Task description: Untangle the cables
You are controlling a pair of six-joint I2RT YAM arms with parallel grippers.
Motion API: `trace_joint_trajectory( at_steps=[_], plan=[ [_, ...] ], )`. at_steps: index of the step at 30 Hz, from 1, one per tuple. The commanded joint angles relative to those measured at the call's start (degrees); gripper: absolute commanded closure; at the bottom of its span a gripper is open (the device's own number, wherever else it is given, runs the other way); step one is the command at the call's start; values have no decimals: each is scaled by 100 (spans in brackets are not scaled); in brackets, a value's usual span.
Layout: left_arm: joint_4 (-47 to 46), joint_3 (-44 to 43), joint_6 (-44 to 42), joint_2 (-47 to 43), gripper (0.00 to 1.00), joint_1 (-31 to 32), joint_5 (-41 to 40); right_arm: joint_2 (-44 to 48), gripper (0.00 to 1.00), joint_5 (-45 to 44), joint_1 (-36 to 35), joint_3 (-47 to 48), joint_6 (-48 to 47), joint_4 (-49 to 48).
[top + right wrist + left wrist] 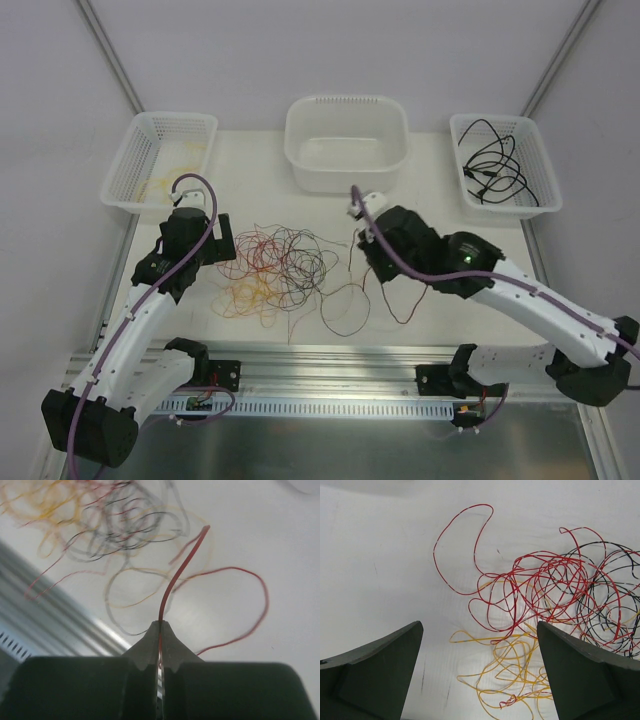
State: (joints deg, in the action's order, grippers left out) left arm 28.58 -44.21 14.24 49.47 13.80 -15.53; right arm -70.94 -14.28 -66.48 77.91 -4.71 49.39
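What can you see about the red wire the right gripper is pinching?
The red wire is thin, bendy and looks plastic-coated. The right gripper is shut on it, pinching it between both fingertips. Its free end curves away past the tips, above the white table. A red loop lies on the table beyond; whether it is the same wire is unclear.
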Motion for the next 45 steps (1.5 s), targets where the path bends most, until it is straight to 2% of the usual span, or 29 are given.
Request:
trace_joint_trajectory(
  at_steps=[1, 2, 3, 5, 6, 10, 15, 19, 26, 30, 33, 38, 45],
  plan=[
    [-54, 0, 9, -17, 1, -18, -64, 579, 99, -865, 1081, -398, 215, 459],
    [-54, 0, 9, -17, 1, -18, -64, 668, 99, -805, 1389, -582, 251, 380],
    [-54, 8, 17, -17, 1, -18, -47, 756, 99, -734, 1992, -915, 295, 196],
    [-54, 8, 9, -8, 1, -27, -38, 862, 99, -506, 2549, -1277, 435, -24],
    [-54, 0, 0, 1, 1, -18, -38, 862, 99, -175, 3022, -1426, 453, -147],
    [-63, 8, 0, -8, 1, -18, -38, 687, 99, 286, 3887, -2226, 796, -841],
    [-54, 17, 0, 10, 1, -18, -3, 12, 99, 303, 4589, -2430, 998, -1167],
    [-63, 8, 0, 36, 1, -27, 50, -595, 99, 505, 4767, -2421, 963, -1501],
    [-72, -9, -9, 45, 1, -27, 103, -1659, 99, 1681, 4732, -2263, 1209, -2134],
    [-63, -18, -9, 62, 1, -27, 155, -2038, 98, 1780, 4556, -2087, 1350, -2293],
    [-63, -18, -9, 80, 1, -27, 182, -2266, 94, 1754, 4451, -2008, 1464, -2319],
    [-63, -27, -18, 80, 1, -18, 208, -2433, 75, 1640, 4380, -1894, 1587, -2302],
    [-63, -18, -18, 62, 1, -18, 235, -2776, 70, 788, 4178, -1647, 1614, -1863]
  ],
)
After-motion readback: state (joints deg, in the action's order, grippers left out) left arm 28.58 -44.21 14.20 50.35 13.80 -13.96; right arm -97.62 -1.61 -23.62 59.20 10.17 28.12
